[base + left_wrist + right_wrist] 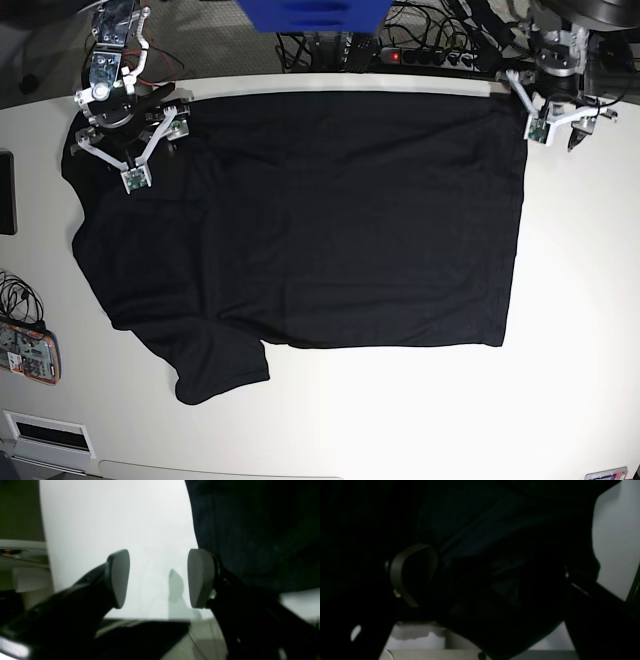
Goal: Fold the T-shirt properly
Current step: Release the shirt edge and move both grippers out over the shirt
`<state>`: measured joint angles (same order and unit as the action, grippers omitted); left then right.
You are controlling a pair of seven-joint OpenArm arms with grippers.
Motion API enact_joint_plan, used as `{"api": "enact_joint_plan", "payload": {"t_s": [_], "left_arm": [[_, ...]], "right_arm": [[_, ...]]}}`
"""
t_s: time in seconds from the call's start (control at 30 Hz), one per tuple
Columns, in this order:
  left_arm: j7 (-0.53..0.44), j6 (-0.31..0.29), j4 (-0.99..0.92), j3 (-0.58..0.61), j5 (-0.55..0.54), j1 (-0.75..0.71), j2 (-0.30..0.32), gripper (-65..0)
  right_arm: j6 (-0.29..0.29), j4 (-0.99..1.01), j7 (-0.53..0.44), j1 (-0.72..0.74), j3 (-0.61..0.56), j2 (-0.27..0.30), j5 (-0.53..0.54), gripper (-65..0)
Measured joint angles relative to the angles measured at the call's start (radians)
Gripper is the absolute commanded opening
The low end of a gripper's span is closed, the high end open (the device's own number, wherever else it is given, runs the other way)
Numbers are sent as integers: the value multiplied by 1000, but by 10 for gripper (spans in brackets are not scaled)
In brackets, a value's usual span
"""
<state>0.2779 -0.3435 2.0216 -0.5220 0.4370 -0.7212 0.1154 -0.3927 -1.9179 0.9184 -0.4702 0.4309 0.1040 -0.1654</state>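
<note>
Black T-shirt (310,220) spread flat across the white table (420,420), filling most of the middle. Hem running down the base view's right side, straight and tidy. Neck end off to that view's left, one sleeve (215,365) flopped out toward the near edge, slightly rumpled at its tip. Cloth otherwise smooth, only faint creases.

Over to the left gripper (158,578), up at the far corner on the base view's right, just beside the hem corner. Jaws standing apart, grey pads (200,578) facing each other with bare white tabletop between them. Nothing pinched there. Dark cloth just beside the one pad in the left wrist view, filling the upper right of that picture; touching or not, hard to say.

Now the right gripper (135,150), at the far corner on the base view's left, hovering over the shoulder area of the shirt. Fingers splayed wide in a clear V. Right wrist view almost all black: fabric filling the picture, one curved pad (402,576) dimly visible against it, a sliver of white table at the right edge. Cloth merely beneath the fingers, not between them.

Around the edges: a power strip (430,57) with a red light behind the table, a dark slab (6,192) at the left rim.
</note>
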Motion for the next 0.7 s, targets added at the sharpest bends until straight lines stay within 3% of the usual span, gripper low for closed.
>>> {"api": "enact_joint_plan", "payload": {"t_s": [0.37,0.5,0.7], "left_arm": [[-7,27,6,17,20,76,-18,-313],[-4,23,6,42,19,109,-18,-313],[-7,19,6,100,21,159,-23,-313]], "right_arm": [[0,-6,-11,0,0,3,0,-54],[-2,-6,-142,2,0,44,0,-54],[-2,-6,-260,35,0,36,1,-54]]}}
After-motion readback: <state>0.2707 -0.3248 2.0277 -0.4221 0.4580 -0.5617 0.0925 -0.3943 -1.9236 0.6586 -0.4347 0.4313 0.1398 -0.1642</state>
